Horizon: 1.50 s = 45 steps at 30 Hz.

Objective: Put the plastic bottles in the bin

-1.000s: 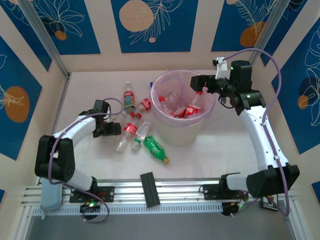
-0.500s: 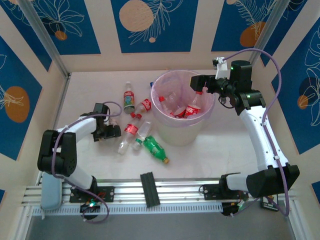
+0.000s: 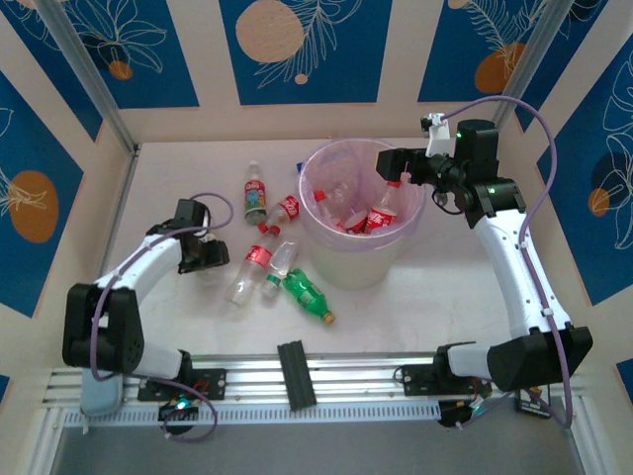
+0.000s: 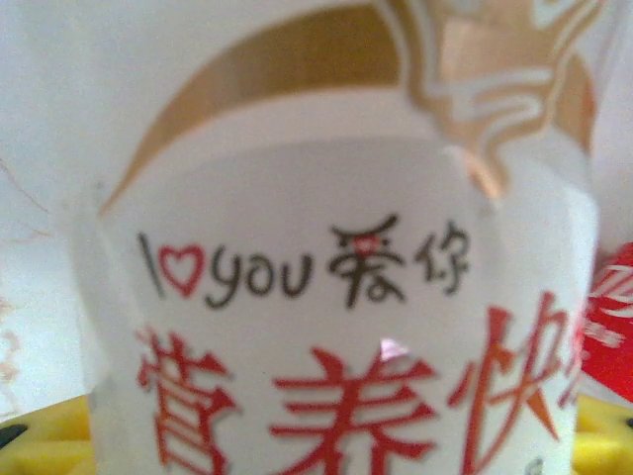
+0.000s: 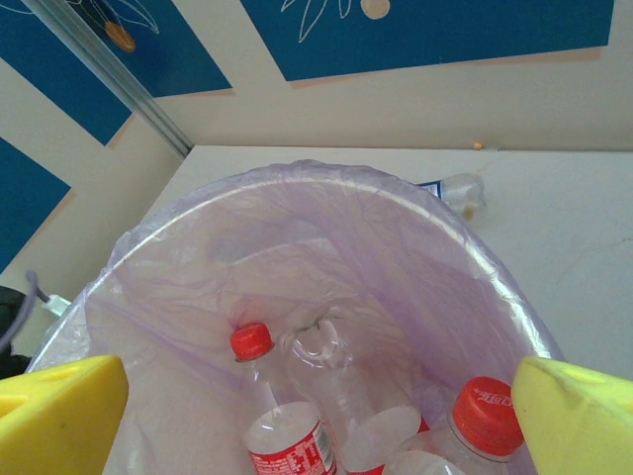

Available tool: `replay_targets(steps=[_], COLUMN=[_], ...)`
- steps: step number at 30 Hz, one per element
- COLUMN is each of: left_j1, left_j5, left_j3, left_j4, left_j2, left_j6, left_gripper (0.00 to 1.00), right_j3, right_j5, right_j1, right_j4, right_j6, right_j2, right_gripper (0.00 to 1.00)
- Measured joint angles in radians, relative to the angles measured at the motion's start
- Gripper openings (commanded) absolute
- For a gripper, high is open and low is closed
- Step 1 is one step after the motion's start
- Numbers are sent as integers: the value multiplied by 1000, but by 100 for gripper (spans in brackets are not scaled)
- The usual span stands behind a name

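Centrally, the round cream bin (image 3: 346,267), lined with crinkly lilac film, holds glossy plastic bottles (image 3: 376,216). A slim green bottle (image 3: 305,294) lies lower-left of it, yellow cap pointing lower right. The right gripper (image 5: 316,396) has its jaws spread wide; whether the left gripper (image 3: 220,255) pinches anything, I cannot tell.

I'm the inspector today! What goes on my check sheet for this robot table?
Surface: white table, no spills seen.
Job's things: bin holds several bottles; more bottles, one green bottle too, lie left of it.
Clutter: black block on the front rail.
Claws: left claw has a white-labelled bottle between its fingers, grip unclear; right claw open above the bin.
Cables: purple cables loop off both arms.
Surroundings: blue and cream leaf-pattern walls.
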Motion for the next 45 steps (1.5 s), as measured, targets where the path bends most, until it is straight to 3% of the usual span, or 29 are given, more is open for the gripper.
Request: replay_targets(steps=[6,11,15,24,37,41,45], left_j1=[1,-10,-72,-302,-337,-338,-339], left_j5=[38,187,259,320,408,427,434], left_j3=[84,81,80,80,81,81,81], left_j4=[0,168,324,547,623,658,673], left_j2=[-161,-294,-337,-339,-283,-282,-278], left_j6=[21,-48,-92,-86,-61,-65,-73], left_gripper=[50,41,35,30,21,22,21], right_j3=[43,166,252,401,552,580,592], right_j5=[-51,-68,-71,-169,-375,-417,-456], right_j1=[19,142,233,360,440,452,455], right_j4=[-10,-10,7,76,99,100,106], right_j6=[26,25,43,135,187,195,207], right_j2=[2,57,110,300,520,576,605], right_gripper=[99,99,100,100,100,94,77])
